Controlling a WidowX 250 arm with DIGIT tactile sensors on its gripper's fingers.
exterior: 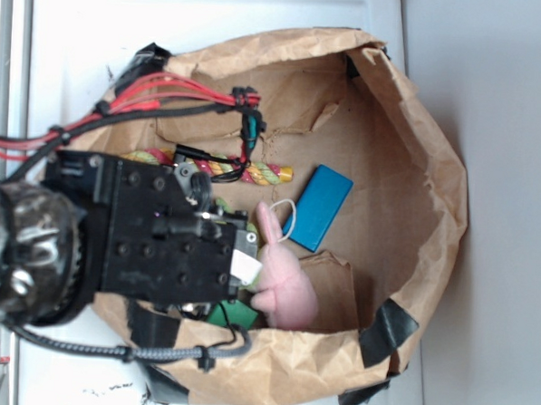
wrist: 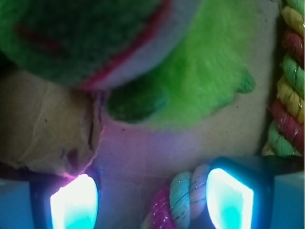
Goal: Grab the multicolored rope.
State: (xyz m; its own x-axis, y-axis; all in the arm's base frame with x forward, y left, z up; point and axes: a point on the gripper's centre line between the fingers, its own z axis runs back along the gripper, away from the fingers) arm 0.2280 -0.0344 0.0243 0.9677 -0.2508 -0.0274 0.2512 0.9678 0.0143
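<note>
1. The gripper (wrist: pixel 152 200) is open, its glowing pads spread wide inside the paper bag (exterior: pixel 435 175).
2. The multicolored rope (wrist: pixel 178 200) lies between them (nearer the right pad), presumably to be clamped.

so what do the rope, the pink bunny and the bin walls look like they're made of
The multicolored rope looks like twisted cotton cord: shiny strands with glittery metallic threads in red, yellow and green. The pink bunny seems to be soft plush fabric with a fuzzy, dull surface. The bin wall looks like brown kraft paper, creased and crumpled, patched with black tape at the rim.
</note>
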